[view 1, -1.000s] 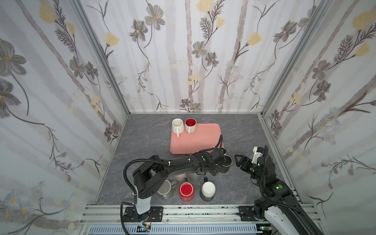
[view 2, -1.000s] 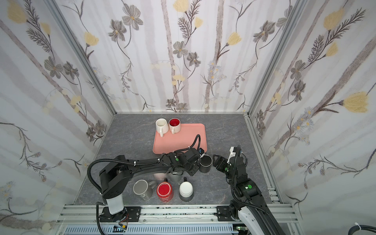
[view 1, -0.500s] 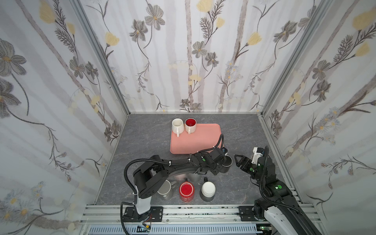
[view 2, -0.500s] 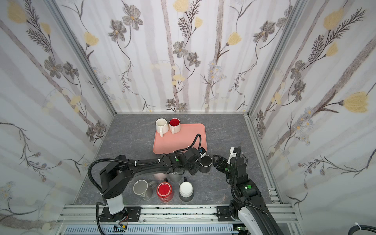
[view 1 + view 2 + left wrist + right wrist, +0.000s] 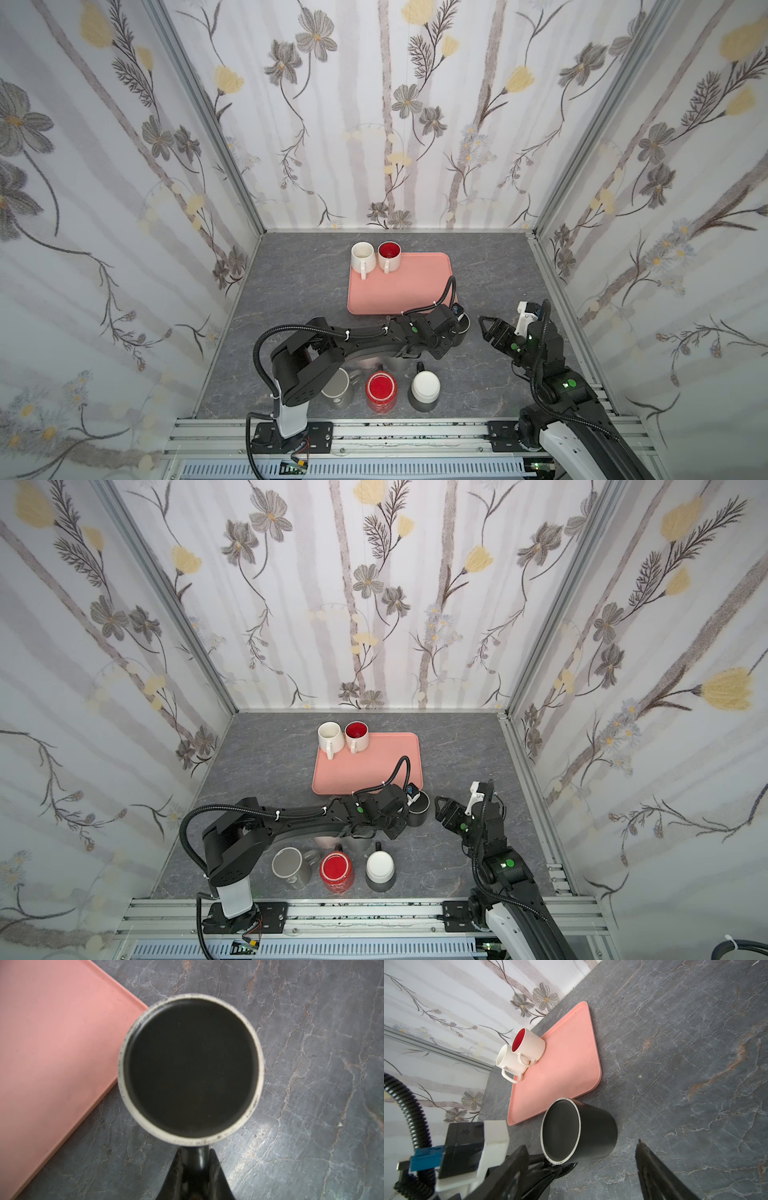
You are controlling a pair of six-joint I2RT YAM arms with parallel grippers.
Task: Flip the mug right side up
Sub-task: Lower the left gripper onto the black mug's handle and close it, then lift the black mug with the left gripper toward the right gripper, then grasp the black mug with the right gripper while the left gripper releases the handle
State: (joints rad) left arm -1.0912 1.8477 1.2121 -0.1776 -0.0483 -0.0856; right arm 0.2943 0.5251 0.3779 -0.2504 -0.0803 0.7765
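A dark mug [image 5: 464,328] [image 5: 419,810] stands upside down on the grey table, just off the near right corner of the pink tray [image 5: 407,291]. Its pale-ringed base [image 5: 191,1068] faces up, as the right wrist view [image 5: 579,1132] also shows. My left gripper [image 5: 195,1153] [image 5: 454,329] reaches in from the left and is shut on the mug's handle. My right gripper [image 5: 487,328] [image 5: 581,1145] hangs open a short way to the right of the mug, touching nothing.
Two upright white mugs [image 5: 363,255] [image 5: 389,253] stand on the tray's far left corner. Along the front edge are a grey mug [image 5: 338,384], a red mug [image 5: 381,388] and an inverted white-based mug [image 5: 424,388]. More mugs sit partly hidden under my left arm.
My left gripper's jaws have closed onto the dark mug's handle. Both arms and the mug stay almost where they were.
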